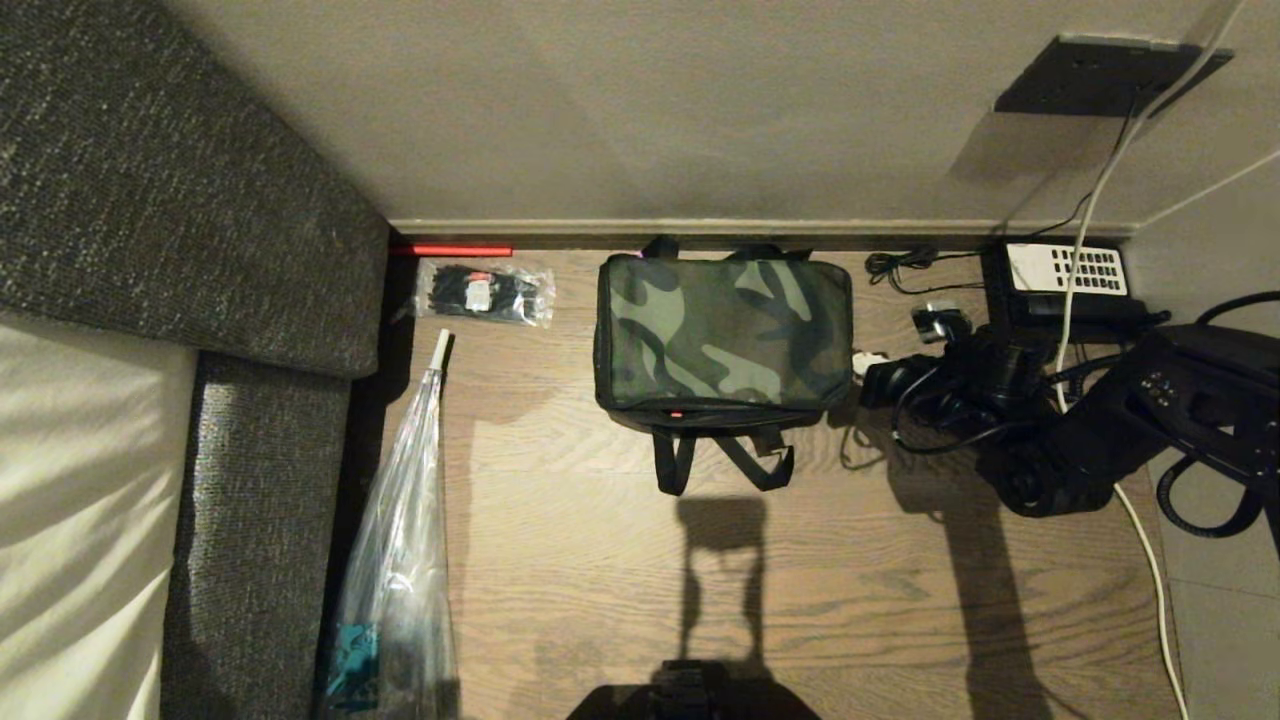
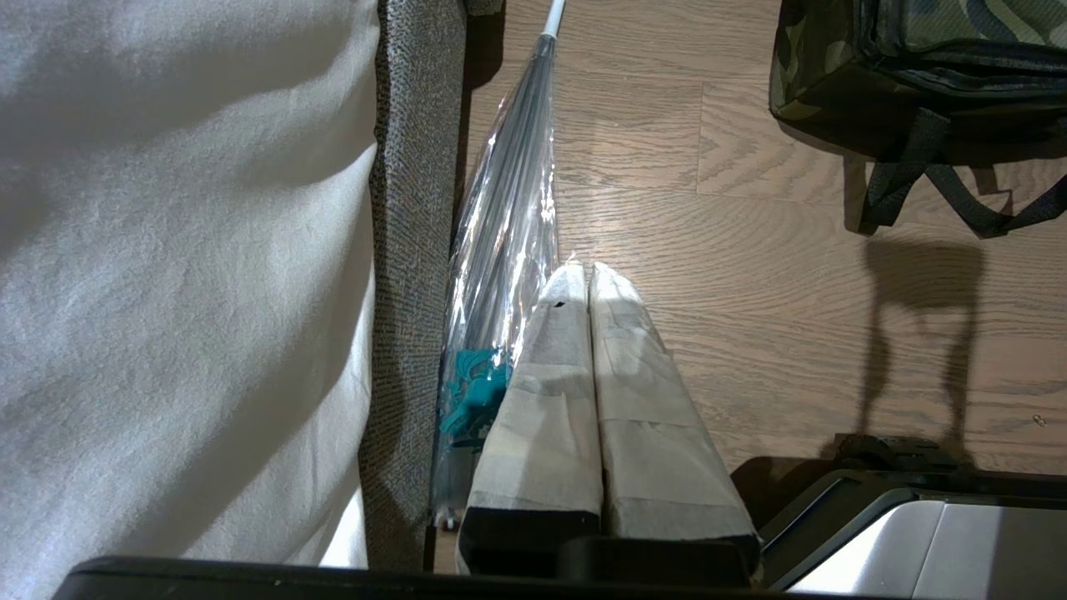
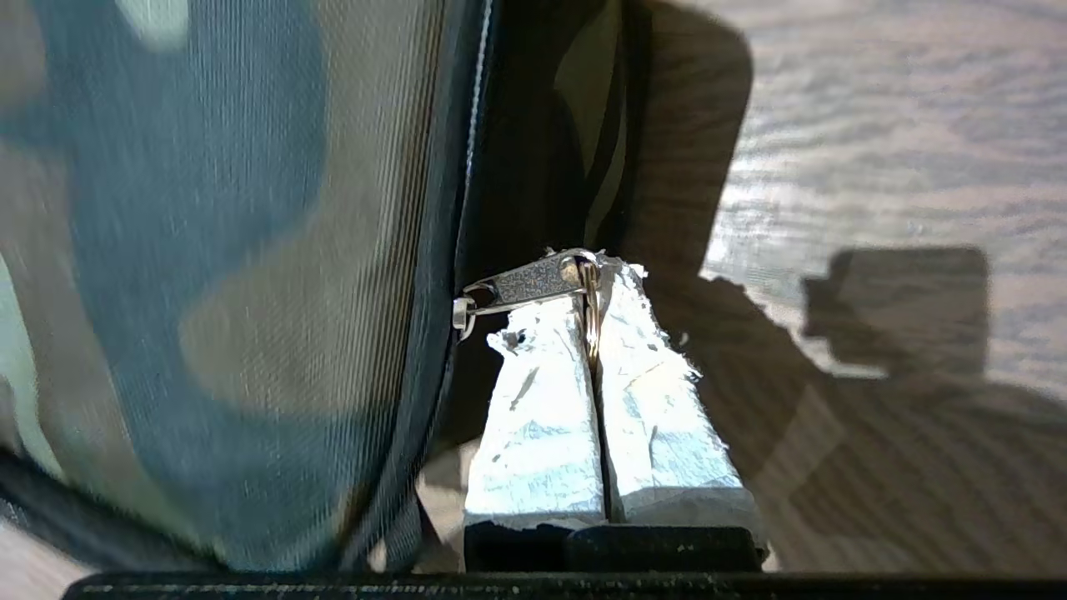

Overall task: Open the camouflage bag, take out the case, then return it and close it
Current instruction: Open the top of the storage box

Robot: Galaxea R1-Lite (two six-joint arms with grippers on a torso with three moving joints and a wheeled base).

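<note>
The camouflage bag [image 1: 722,335] lies on the wood floor against the wall with its lid down and its black straps [image 1: 722,462] toward me. My right gripper [image 1: 872,363] sits at the bag's right side. In the right wrist view this gripper [image 3: 593,287] is shut on the ring of the metal zipper pull [image 3: 525,283], beside the bag's camouflage fabric [image 3: 250,292]. The case is out of view. My left gripper [image 2: 588,271] hangs shut and empty over the floor, well left of the bag [image 2: 917,50].
A sofa and pale cushion [image 1: 180,200] fill the left side. A folded umbrella in a clear sleeve [image 1: 400,540] lies along it. A clear packet of black items [image 1: 485,292] lies left of the bag. A desk telephone [image 1: 1065,275] and cables [image 1: 1100,180] sit at the right.
</note>
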